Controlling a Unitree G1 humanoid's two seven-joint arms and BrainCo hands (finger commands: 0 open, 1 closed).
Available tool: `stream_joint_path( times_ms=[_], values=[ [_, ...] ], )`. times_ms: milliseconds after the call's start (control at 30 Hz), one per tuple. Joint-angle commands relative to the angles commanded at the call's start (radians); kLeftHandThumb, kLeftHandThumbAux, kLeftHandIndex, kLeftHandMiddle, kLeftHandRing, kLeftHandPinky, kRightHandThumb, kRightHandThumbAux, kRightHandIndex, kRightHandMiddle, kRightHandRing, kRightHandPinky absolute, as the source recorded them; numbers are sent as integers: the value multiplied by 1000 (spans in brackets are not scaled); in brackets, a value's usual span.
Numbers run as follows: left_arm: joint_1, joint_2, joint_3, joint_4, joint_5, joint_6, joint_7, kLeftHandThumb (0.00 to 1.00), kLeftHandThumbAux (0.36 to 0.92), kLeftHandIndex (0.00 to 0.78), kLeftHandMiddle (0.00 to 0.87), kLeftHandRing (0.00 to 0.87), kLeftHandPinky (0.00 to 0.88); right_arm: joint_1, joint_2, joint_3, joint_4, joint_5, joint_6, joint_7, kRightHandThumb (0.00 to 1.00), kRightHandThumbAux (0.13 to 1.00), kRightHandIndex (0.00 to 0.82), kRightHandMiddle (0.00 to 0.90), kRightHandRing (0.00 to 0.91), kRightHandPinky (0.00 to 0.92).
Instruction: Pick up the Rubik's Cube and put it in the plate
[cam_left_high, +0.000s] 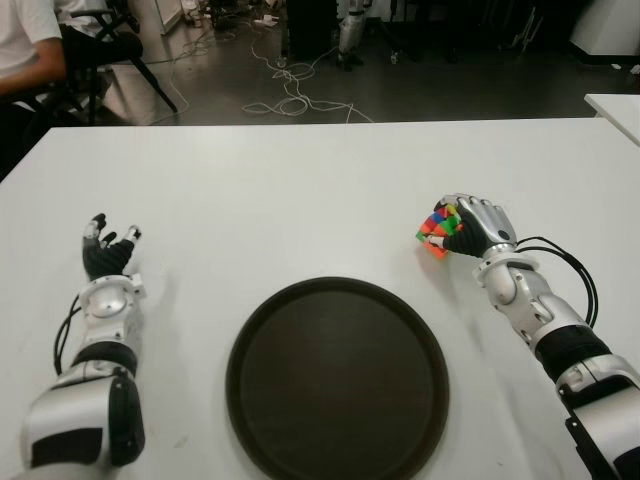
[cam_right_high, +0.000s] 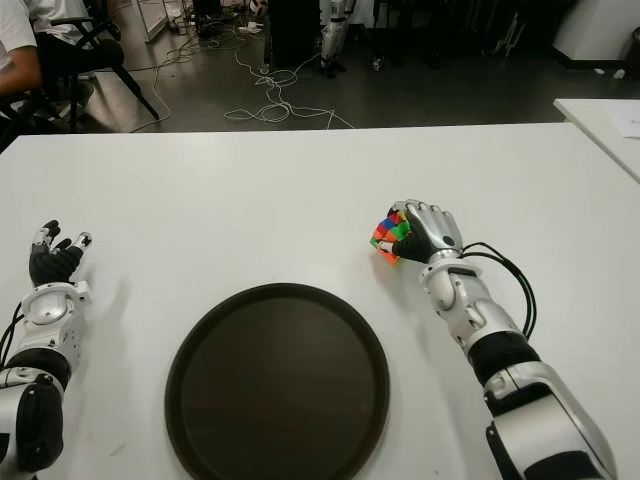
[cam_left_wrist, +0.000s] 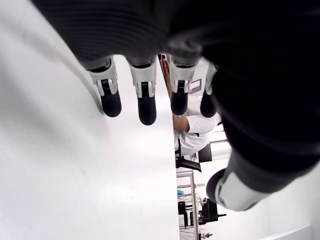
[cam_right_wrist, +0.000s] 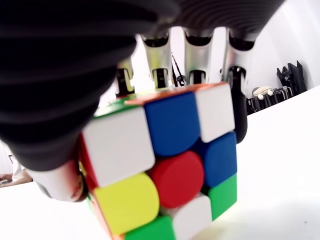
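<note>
The Rubik's Cube (cam_left_high: 436, 231) shows its bright mixed colours on the white table (cam_left_high: 300, 180), to the right of and a little beyond the plate. My right hand (cam_left_high: 470, 228) is wrapped over the cube from the right, fingers curled on it; the right wrist view shows the cube (cam_right_wrist: 165, 165) filling the palm with the fingers (cam_right_wrist: 160, 65) behind it. The plate (cam_left_high: 337, 375), a round dark tray, lies near the table's front edge at centre. My left hand (cam_left_high: 108, 250) shows at the left of the plate, its fingers (cam_left_wrist: 145, 95) spread and holding nothing.
A person in a white shirt (cam_left_high: 25, 40) sits on a chair beyond the table's far left corner. Cables (cam_left_high: 290, 95) lie on the floor behind the table. Another white table's corner (cam_left_high: 615, 105) shows at the right.
</note>
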Motion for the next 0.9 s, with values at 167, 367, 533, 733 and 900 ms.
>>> stream_joint_path(
  times_ms=[167, 367, 533, 733, 900],
  values=[
    [0, 0, -2, 0, 0, 1, 4, 0, 723, 46, 81, 75, 72, 6, 8, -17, -6, 22, -3, 9, 701, 717, 434, 757, 771, 781],
    [0, 0, -3, 1, 1, 1, 11, 0, 736, 53, 90, 84, 77, 11, 29, -50, -11, 58, -11, -2, 703, 717, 437, 779, 789, 790],
    [-1, -1, -3, 2, 0, 1, 12, 0, 750, 51, 86, 84, 78, 12, 53, -82, -9, 96, -30, -16, 704, 718, 438, 788, 790, 782],
    [-1, -2, -4, 1, 0, 1, 14, 0, 742, 50, 87, 84, 74, 9, 91, -132, -10, 159, -64, -15, 704, 718, 439, 795, 795, 786],
    [0, -3, -5, 1, 0, -1, 13, 0, 755, 49, 84, 79, 73, 2, 128, -163, -32, 206, -68, 6, 705, 718, 440, 800, 803, 793]
  ],
)
